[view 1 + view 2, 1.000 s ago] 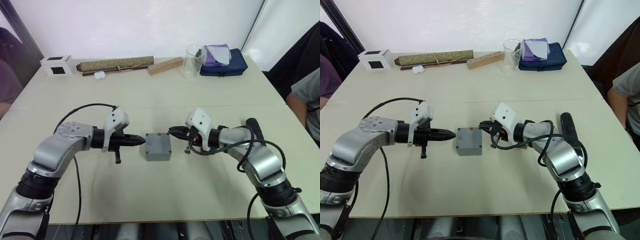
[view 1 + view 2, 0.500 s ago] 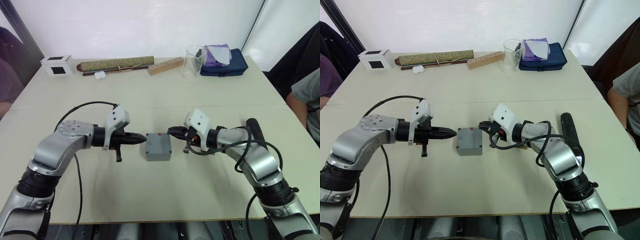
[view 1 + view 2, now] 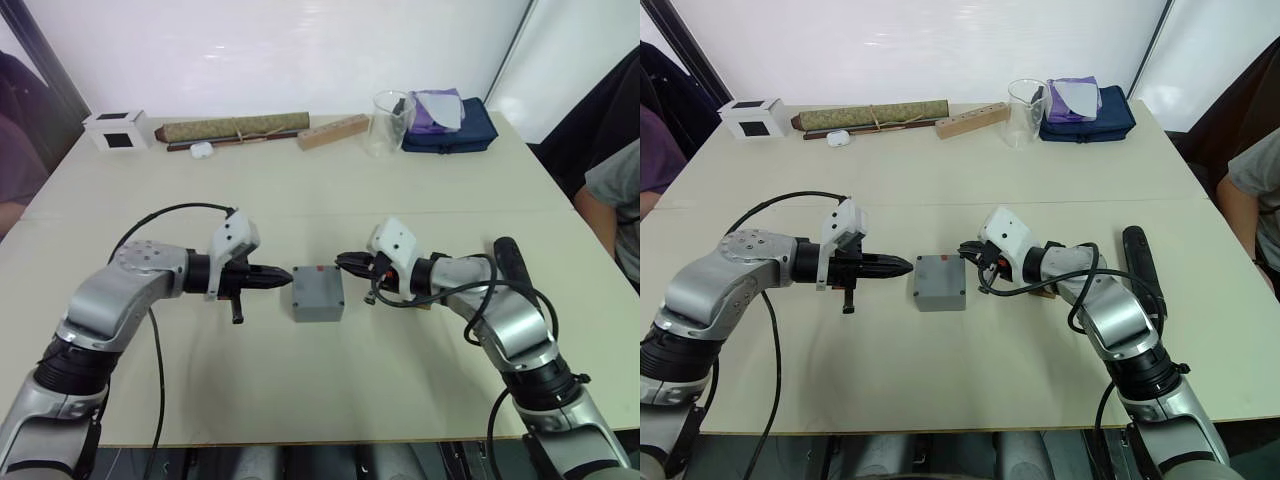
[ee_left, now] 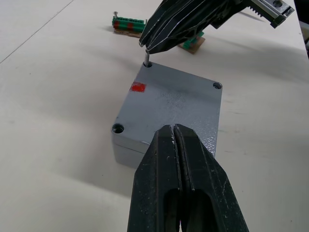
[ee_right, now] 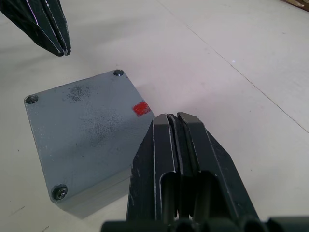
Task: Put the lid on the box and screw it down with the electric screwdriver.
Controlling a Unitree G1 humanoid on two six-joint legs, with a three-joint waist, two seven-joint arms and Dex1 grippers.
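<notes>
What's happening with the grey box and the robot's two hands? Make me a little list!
lid: already on the box
box: on the table, between the two grippers
left gripper: shut, empty, tip close to the box's side
right gripper: shut on a small screw, held upright at a corner hole of the lid
electric screwdriver: lying on the table by the right arm, not held
likely next: let the screw go into that hole
</notes>
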